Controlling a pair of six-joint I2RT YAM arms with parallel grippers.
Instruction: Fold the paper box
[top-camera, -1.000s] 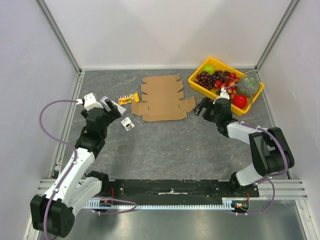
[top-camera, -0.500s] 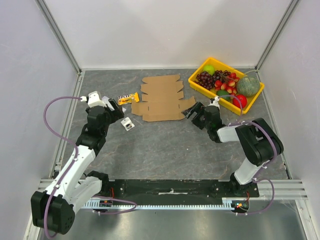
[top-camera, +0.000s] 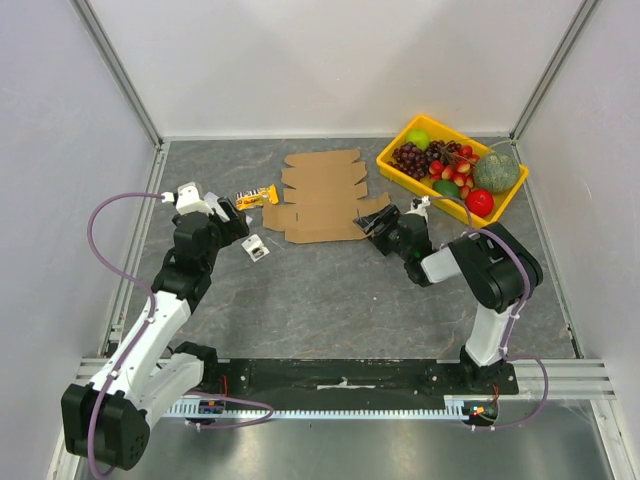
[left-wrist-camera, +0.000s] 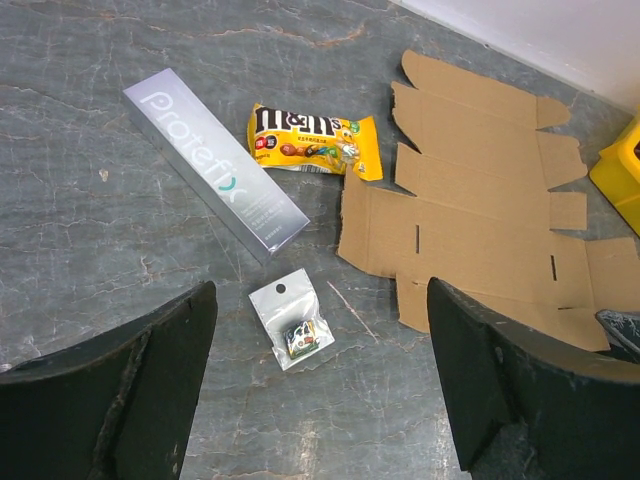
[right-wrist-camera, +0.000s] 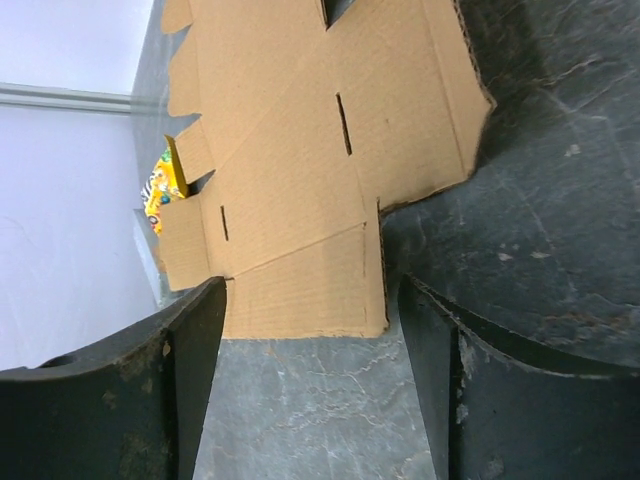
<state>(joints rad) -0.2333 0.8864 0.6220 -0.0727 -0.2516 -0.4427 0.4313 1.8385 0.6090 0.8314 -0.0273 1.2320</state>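
- The paper box (top-camera: 325, 195) lies flat and unfolded on the gray desk (top-camera: 330, 300), toward the far middle. It is one brown cardboard sheet with flaps and small slits.
- My right hand (top-camera: 378, 228) is low at the near right corner of the paper box. Its fingers (right-wrist-camera: 190, 380) are apart.
- In the right wrist view, a corner flap of the paper box (right-wrist-camera: 300, 150) sits in the gap of the right hand (right-wrist-camera: 310, 290). I cannot tell if the fingers touch it.
- From above, the flap on that side of the paper box looks tipped up a little.
- My left hand (top-camera: 232, 215) is off to the left of the paper box, not touching it. Its fingers (left-wrist-camera: 150, 380) are wide apart and hold nothing.
- A yellow M&M's bag (left-wrist-camera: 312, 140) lies just beside the left edge of the paper box (left-wrist-camera: 480, 220).
- A long silver Protefix box (left-wrist-camera: 213, 165) lies farther left of the paper box, past the candy.
- A small clear packet (left-wrist-camera: 292, 325) with something little inside lies near the paper box's near left corner, under the gap of the left hand (left-wrist-camera: 320, 290).
- A yellow tray (top-camera: 400, 165) of fruit sits to the right of the paper box, close to its far right corner.
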